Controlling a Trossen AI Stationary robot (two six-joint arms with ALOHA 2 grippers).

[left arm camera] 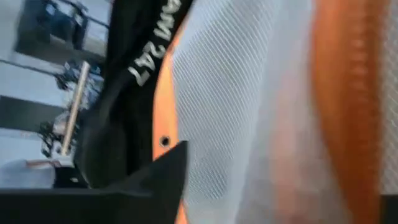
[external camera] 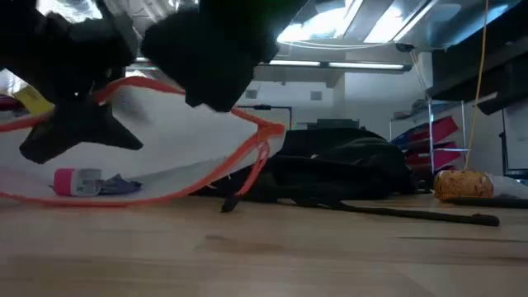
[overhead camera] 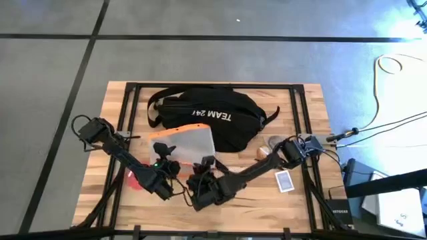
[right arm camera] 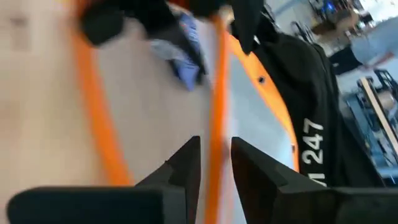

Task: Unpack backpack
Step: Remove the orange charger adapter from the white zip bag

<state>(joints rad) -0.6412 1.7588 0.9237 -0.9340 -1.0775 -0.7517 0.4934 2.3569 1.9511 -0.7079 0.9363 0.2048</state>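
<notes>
On backpack [overhead camera: 220,123]: "TEAM 247" | right gripper [right arm camera: 214,158] jaws pinching pouch [overhead camera: 190,143] orange trim | left jaws unclear

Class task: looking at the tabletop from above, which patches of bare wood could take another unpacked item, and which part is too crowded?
Free wood: the table strip left of the backpack, and the corner beyond the card. Crowded: the front middle, where the left gripper and right gripper meet at the pouch.
</notes>
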